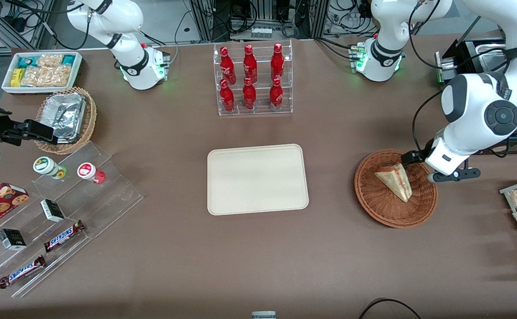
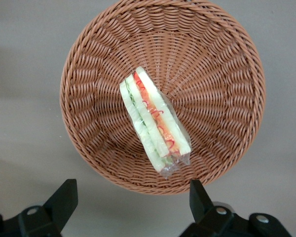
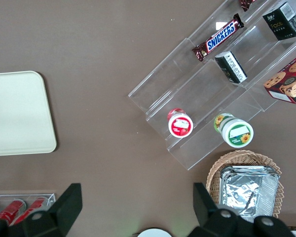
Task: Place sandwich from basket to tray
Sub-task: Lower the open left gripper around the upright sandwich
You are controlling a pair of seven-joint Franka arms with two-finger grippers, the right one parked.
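From the front, the sandwich (image 1: 395, 180) lies in the basket (image 1: 375, 201) on the counter (image 1: 258, 257), toward the working arm's end, well apart from the tray (image 1: 257, 179). The claw (image 1: 417, 156) seems mostly hidden above the basket's rim. At the wrist, the claw (image 2: 130, 197) hangs spread wide and empty above the wrapped sandwich (image 2: 154, 121).

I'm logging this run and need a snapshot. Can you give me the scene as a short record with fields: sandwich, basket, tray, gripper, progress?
sandwich: wrapped wedge lying in the basket, filling edge visible
basket: round reddish-brown wicker, toward the working arm's end of the table
tray: cream rectangular tray at mid-table, nothing on it
gripper: left arm's gripper above the basket's edge, fingers open, not touching the sandwich
progress: sandwich not yet grasped; transfer to the tray not yet done
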